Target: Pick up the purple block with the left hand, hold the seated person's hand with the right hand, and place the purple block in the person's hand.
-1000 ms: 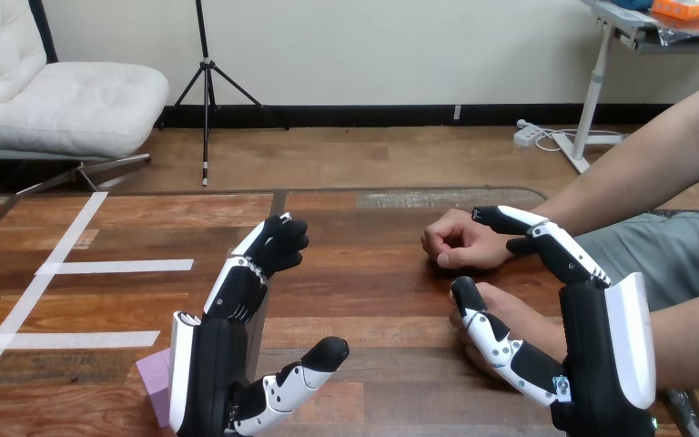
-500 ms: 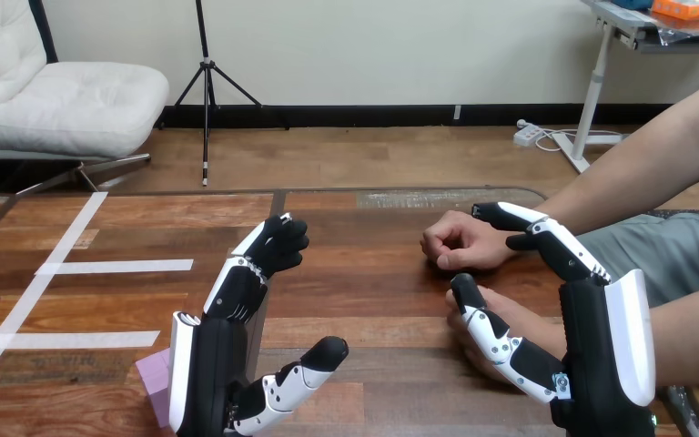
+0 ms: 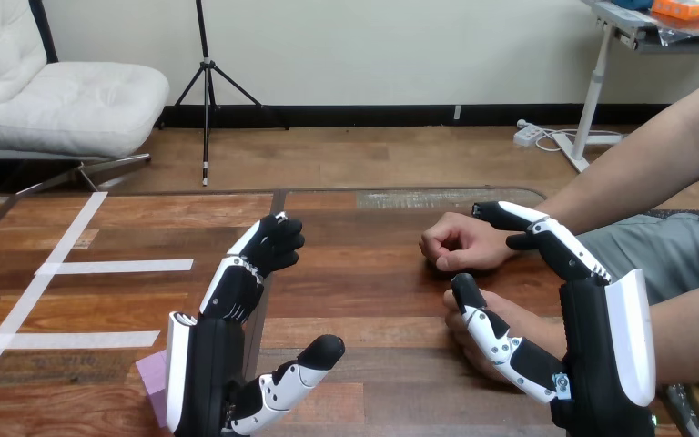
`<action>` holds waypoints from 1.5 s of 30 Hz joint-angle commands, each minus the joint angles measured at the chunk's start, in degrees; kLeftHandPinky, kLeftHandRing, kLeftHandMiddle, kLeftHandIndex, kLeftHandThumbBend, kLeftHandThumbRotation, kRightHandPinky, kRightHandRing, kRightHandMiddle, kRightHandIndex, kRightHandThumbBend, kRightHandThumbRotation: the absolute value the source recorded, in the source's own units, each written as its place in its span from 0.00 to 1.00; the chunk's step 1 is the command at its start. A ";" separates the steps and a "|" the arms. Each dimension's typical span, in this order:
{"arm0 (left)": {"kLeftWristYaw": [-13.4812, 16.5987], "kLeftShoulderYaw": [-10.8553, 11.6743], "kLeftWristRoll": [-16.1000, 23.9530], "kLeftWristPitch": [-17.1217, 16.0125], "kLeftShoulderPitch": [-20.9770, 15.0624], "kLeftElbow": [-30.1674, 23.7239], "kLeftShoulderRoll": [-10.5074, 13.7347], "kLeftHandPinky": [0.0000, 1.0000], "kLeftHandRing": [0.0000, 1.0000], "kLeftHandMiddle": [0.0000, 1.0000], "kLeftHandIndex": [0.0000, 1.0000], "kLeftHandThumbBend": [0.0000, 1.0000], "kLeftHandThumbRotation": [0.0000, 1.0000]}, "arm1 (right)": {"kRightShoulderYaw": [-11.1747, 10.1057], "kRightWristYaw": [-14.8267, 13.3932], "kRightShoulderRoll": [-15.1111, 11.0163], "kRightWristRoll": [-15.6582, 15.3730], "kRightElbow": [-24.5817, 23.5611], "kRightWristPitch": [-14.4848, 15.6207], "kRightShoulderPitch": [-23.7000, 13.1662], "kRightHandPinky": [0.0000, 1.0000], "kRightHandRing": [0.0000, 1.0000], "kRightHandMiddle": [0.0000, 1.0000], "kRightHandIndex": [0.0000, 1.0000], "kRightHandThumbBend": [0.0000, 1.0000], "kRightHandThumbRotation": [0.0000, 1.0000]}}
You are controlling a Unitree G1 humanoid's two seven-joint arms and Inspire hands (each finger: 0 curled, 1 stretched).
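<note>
The purple block (image 3: 154, 382) lies on the table near the front edge; only its left part shows beside my left hand (image 3: 205, 364). That hand stands upright just right of the block, open, with its fingers (image 3: 264, 250) stretched forward and slightly bent at the tips and its thumb (image 3: 296, 369) pointing right. My right hand (image 3: 601, 355) is open at the right. Its fingers (image 3: 546, 238) reach over the wrist of the person's fist (image 3: 460, 244), which rests on the table. The person's nearer hand (image 3: 519, 319) lies between my right thumb (image 3: 487, 328) and fingers, which are not curled round it.
White tape strips (image 3: 114, 266) cross the table's left part, with another strip (image 3: 77, 340) nearer me. The person's forearms (image 3: 637, 173) come in from the right. Bare wood (image 3: 373, 291) lies between my two hands.
My left hand has barely moved. The right hand and the person's hands have stayed nearly still.
</note>
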 commanded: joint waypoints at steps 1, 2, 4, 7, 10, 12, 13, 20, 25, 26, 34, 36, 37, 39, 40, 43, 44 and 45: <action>-0.10 0.66 0.28 -0.03 -3.18 -0.88 0.46 0.77 0.79 0.82 0.83 0.79 0.57 | -0.52 -0.42 0.61 0.38 -1.56 -0.50 -2.47 0.65 0.73 0.74 0.72 0.42 0.22; -0.14 0.71 0.28 0.05 -3.20 -0.94 0.62 0.77 0.80 0.82 0.83 0.79 0.56 | -0.52 -0.46 0.60 0.34 -1.56 -0.53 -2.45 0.65 0.73 0.74 0.72 0.42 0.22; -0.32 1.06 0.53 1.10 -3.12 -1.47 1.59 0.78 0.80 0.82 0.84 0.78 0.56 | -0.51 -0.48 0.64 0.33 -1.56 -0.52 -2.39 0.66 0.73 0.74 0.72 0.42 0.22; -0.40 1.64 1.25 3.17 -2.83 -2.71 2.97 0.79 0.82 0.83 0.84 0.78 0.57 | -0.47 -0.46 0.71 0.34 -1.61 -0.44 -2.26 0.66 0.73 0.74 0.72 0.42 0.22; -0.67 1.99 1.49 5.85 -2.20 -4.62 4.17 0.79 0.83 0.84 0.85 0.79 0.58 | -0.45 -0.35 0.74 0.40 -1.70 -0.32 -2.10 0.66 0.73 0.74 0.72 0.42 0.23; -0.90 2.20 1.70 7.95 -1.60 -6.21 5.00 0.79 0.84 0.85 0.85 0.79 0.58 | -0.44 -0.33 0.73 0.42 -1.66 -0.35 -2.05 0.66 0.73 0.74 0.72 0.42 0.23; -1.00 2.30 1.85 8.94 -1.29 -7.00 5.38 0.79 0.84 0.85 0.85 0.79 0.58 | -0.44 -0.35 0.71 0.42 -1.62 -0.40 -2.03 0.66 0.73 0.74 0.72 0.42 0.23; -2.07 2.69 2.24 15.57 0.84 -12.75 8.29 0.81 0.86 0.87 0.86 0.80 0.59 | -0.47 -0.40 0.65 0.26 -1.68 -0.43 -1.89 0.66 0.73 0.74 0.71 0.42 0.23; -0.97 4.10 4.84 19.54 2.57 -17.20 10.09 0.82 0.87 0.89 0.87 0.81 0.59 | -0.46 -0.29 0.66 0.28 -1.75 -0.29 -1.78 0.66 0.73 0.74 0.71 0.42 0.22; -0.72 4.25 5.26 20.06 2.82 -17.81 10.28 0.82 0.88 0.89 0.88 0.80 0.59 | -0.45 -0.28 0.66 0.31 -1.74 -0.30 -1.77 0.66 0.73 0.74 0.71 0.42 0.22; 1.80 5.96 8.95 24.23 5.12 -23.36 12.12 0.84 0.90 0.91 0.90 0.80 0.60 | -0.29 -0.27 0.48 0.65 -0.91 -0.89 -2.05 0.66 0.73 0.74 0.71 0.42 0.22; 2.54 6.29 10.28 25.70 5.68 -24.80 12.65 0.84 0.90 0.92 0.90 0.80 0.60 | -0.20 -0.10 0.49 0.88 -0.83 -0.91 -2.03 0.66 0.73 0.74 0.72 0.42 0.22; 2.90 6.38 10.90 26.42 5.95 -25.46 12.88 0.85 0.91 0.93 0.91 0.80 0.62 | -0.16 0.01 0.49 1.01 -0.85 -0.88 -1.99 0.66 0.73 0.74 0.72 0.42 0.22; 3.61 6.66 12.14 27.75 6.45 -26.69 13.34 0.86 0.92 0.93 0.91 0.80 0.63 | -0.09 0.22 0.54 1.24 -0.87 -0.79 -1.92 0.66 0.73 0.74 0.72 0.42 0.22; 3.90 6.75 12.61 28.27 6.65 -27.17 13.54 0.86 0.92 0.93 0.92 0.80 0.63 | -0.05 0.28 0.56 1.32 -0.87 -0.74 -1.90 0.66 0.73 0.74 0.72 0.42 0.22; 4.78 7.02 13.92 29.74 7.22 -28.54 14.10 0.87 0.93 0.94 0.92 0.80 0.64 | 0.07 0.60 0.54 1.57 -0.90 -0.65 -1.86 0.66 0.73 0.75 0.72 0.42 0.22; 5.02 6.99 14.18 30.10 7.36 -28.86 14.24 0.88 0.93 0.94 0.93 0.80 0.64 | 0.09 0.69 0.53 1.63 -0.91 -0.64 -1.85 0.66 0.73 0.75 0.72 0.42 0.22; 5.29 7.10 14.75 30.69 7.60 -29.36 14.58 0.88 0.93 0.94 0.93 0.80 0.65 | 0.14 0.96 0.51 1.74 -1.09 -0.47 -1.75 0.66 0.73 0.75 0.72 0.42 0.22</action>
